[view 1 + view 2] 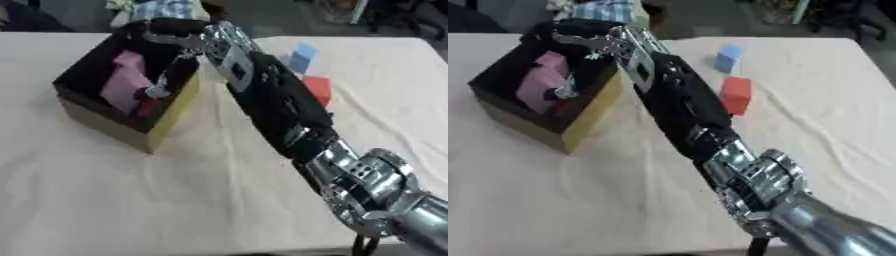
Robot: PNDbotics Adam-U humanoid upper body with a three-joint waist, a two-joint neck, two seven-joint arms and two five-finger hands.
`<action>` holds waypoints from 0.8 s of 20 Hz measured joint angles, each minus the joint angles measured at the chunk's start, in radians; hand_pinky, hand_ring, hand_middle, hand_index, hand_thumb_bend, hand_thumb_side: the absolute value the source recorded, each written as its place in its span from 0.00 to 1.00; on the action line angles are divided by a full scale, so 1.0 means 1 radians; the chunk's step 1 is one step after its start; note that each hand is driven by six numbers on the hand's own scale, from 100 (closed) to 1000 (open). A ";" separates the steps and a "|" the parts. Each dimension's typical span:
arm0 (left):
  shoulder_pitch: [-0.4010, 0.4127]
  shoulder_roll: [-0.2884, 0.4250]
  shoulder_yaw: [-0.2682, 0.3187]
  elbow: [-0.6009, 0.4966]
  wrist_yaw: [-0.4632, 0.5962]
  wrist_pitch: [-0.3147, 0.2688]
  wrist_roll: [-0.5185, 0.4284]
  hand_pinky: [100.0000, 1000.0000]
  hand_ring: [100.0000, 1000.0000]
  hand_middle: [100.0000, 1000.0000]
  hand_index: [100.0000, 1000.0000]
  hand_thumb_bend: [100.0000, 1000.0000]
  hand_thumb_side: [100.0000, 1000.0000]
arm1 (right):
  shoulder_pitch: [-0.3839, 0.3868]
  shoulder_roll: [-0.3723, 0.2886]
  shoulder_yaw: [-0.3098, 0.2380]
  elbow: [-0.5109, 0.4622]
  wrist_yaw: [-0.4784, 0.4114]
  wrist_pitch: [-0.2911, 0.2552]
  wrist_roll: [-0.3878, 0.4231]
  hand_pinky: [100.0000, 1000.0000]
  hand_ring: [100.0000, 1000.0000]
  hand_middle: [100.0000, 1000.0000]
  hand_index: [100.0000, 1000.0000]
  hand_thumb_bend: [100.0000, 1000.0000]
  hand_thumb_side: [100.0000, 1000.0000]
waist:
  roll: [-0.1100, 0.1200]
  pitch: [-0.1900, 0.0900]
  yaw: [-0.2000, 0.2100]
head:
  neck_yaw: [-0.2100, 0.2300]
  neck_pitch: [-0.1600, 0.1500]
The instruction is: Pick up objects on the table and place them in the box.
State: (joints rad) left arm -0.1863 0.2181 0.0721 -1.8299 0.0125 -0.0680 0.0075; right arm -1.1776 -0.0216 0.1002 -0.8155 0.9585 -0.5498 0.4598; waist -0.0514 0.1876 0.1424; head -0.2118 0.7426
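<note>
The right arm [684, 110] is seen stretched diagonally from the lower right corner across the table [131, 200] to the box [166, 125]. The right hand [171, 42] is held over the open top of the box, with fingers [159, 90] hanging down into it; whether they are spread or pinching something cannot be told. A pink block [122, 82] is seen inside the box, leaning against the dark inner wall, with a small red thing [147, 106] just beside the fingertips. A red block [735, 94] and a blue block [728, 57] are left on the cloth, right of the arm, near each other.
</note>
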 measured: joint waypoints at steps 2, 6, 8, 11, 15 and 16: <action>0.000 0.000 0.000 0.000 0.000 0.000 0.000 0.83 0.66 0.65 0.86 0.00 0.66 | 0.001 -0.001 -0.005 0.000 0.037 0.004 -0.026 0.78 0.83 0.95 1.00 0.39 0.42 | 0.000 0.000 -0.002 | -0.001 -0.001; 0.000 0.000 0.000 0.000 0.000 0.000 0.001 0.83 0.66 0.65 0.86 0.00 0.66 | 0.002 -0.017 -0.066 -0.014 0.105 0.018 -0.087 0.78 0.82 0.93 1.00 0.35 0.39 | 0.000 0.000 -0.010 | 0.000 -0.002; 0.000 0.000 0.001 0.000 0.000 0.000 0.002 0.83 0.66 0.65 0.86 0.00 0.66 | 0.001 -0.034 -0.109 -0.019 0.131 0.037 -0.120 0.78 0.82 0.93 1.00 0.34 0.38 | 0.000 0.000 -0.014 | 0.000 -0.002; 0.001 0.000 0.001 0.000 0.000 0.000 0.004 0.83 0.66 0.65 0.86 0.00 0.66 | -0.007 -0.072 -0.164 -0.018 0.146 0.075 -0.170 0.78 0.81 0.92 1.00 0.33 0.37 | 0.000 0.000 -0.021 | -0.001 -0.005; 0.002 0.000 0.007 0.000 -0.001 0.001 0.007 0.83 0.66 0.65 0.86 0.00 0.66 | -0.012 -0.134 -0.200 0.006 0.147 0.118 -0.239 0.77 0.81 0.92 1.00 0.31 0.38 | 0.000 0.000 -0.034 | -0.001 -0.006; 0.003 0.000 0.008 0.000 -0.002 0.000 0.009 0.83 0.66 0.65 0.86 0.00 0.66 | -0.012 -0.152 -0.202 0.017 0.147 0.123 -0.257 0.77 0.81 0.91 1.00 0.31 0.39 | 0.000 0.000 -0.039 | 0.000 -0.006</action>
State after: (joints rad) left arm -0.1837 0.2183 0.0801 -1.8298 0.0107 -0.0677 0.0160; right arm -1.1894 -0.1732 -0.1021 -0.7988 1.1055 -0.4269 0.2032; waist -0.0514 0.1876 0.1031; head -0.2122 0.7362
